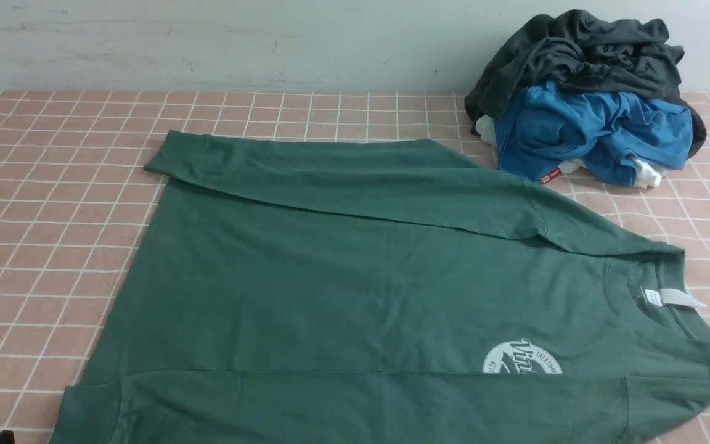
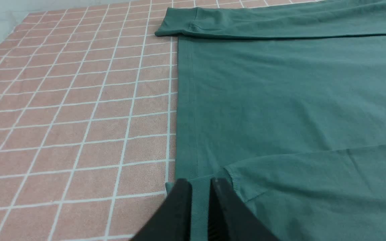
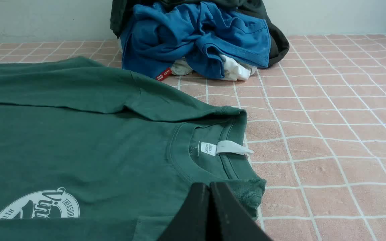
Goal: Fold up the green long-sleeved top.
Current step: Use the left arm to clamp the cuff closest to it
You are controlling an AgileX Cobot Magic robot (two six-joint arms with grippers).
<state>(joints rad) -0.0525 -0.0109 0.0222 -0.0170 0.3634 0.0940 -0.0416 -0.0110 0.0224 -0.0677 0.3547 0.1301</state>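
- Green top [image 1: 342, 277] lies flat on the pink checked tablecloth [image 1: 53, 216], chest up. It takes up most of the middle and near part, w/ the neck toward my right and the hem toward my left.
- Both sleeves are folded in over the body. The far sleeve [image 1: 342, 179] runs along the far edge, w/ its cuff [image 1: 164, 157] poking just past the hem corner. The near sleeve [image 1: 361, 407] runs along the near edge and covers the lower part of the white round logo [image 1: 521, 361].
- The white neck tag [image 1: 678, 298] sticks out of the collar, clear in the right wrist cam too.
- Left gripper [image 2: 200, 182]: fingers a narrow gap apart, def not wide. It's at the hem end of the near sleeve, and a ribbed green strip shows thru the gap. Can't tell if the fingers touch the cloth.
- Right gripper [image 3: 209, 185]: fingers pressed together, no gap at the tips and nothing visible between them. It sits at the near shoulder, just beside the collar. Front cam doesn't show it.
- Far right by the wall [image 1: 207, 43] there's a heap. A dark grey garment [image 1: 577, 49] is on top, a blue garment [image 1: 589, 129] w/ a small red label [image 1: 549, 176] under it, and bits of white cloth [image 1: 644, 176] at the bottom. The heap is near the top's far shoulder, can't tell if they touch.
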